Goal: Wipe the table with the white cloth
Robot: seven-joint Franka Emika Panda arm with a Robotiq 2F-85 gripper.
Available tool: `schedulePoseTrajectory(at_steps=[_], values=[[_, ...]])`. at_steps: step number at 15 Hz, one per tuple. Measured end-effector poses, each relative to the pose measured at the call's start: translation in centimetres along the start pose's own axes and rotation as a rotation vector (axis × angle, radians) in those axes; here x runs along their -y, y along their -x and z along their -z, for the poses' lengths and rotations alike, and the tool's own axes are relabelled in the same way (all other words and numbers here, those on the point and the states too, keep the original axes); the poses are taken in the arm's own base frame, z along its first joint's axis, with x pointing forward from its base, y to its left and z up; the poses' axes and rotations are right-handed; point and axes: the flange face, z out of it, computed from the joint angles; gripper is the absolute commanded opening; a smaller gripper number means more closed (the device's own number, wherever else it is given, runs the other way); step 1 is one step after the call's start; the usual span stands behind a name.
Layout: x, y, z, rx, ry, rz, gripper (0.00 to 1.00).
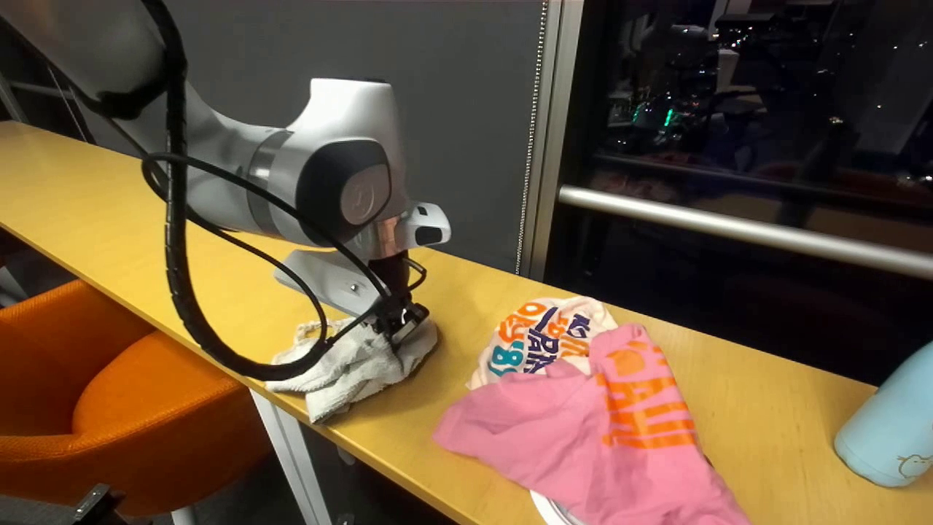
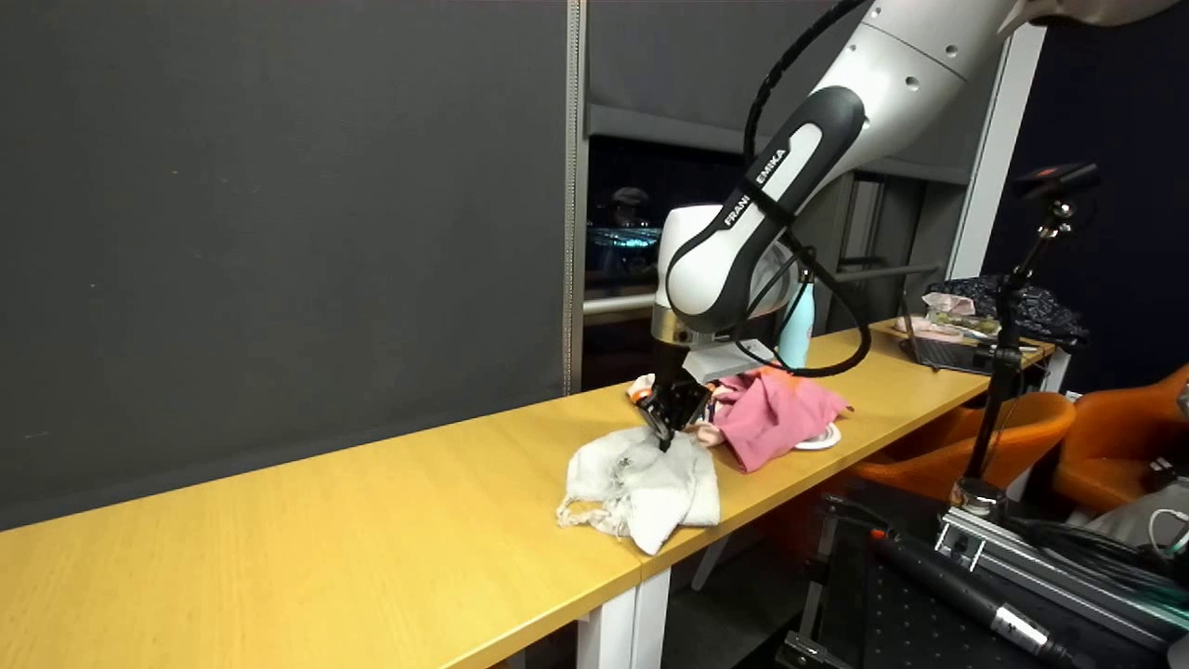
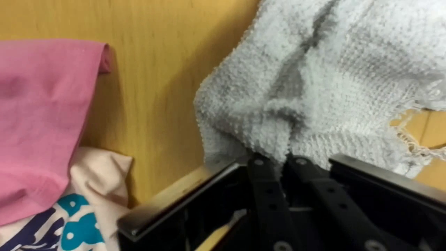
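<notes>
Behind the yellow table (image 2: pixel 325 557) are grey blinds (image 2: pixel 279 232) and a dark window (image 1: pixel 729 306); before it, an orange chair (image 1: pixel 160 394). On the table lie a pink cloth (image 1: pixel 525 430) and the white cloth (image 2: pixel 683 488), which my gripper (image 3: pixel 281 162) pinches, jaws narrowed.

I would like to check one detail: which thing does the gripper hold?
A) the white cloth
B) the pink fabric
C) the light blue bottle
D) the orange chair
A, because the wrist view shows a fold of the white cloth pinched in the gripper.
</notes>
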Motion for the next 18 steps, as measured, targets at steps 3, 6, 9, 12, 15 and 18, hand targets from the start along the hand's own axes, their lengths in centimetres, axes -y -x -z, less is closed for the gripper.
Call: schedulePoseTrajectory(at_steps=[3, 6, 9, 12, 15, 18], values=[[3.8, 0.3, 0.0, 0.031, -0.005, 0.059, 0.02], [7.5, -0.8, -1.6, 0.042, -0.014, 0.111, 0.02], [12.6, -1.5, -2.9, 0.020, -0.019, 0.192, 0.02], [19.2, -1.3, -2.4, -0.009, -0.023, 0.287, 0.02], [25.6, -0.9, -1.8, -0.004, -0.036, 0.363, 0.02], [29.7, -1.3, -2.1, 0.025, -0.045, 0.403, 0.02]])
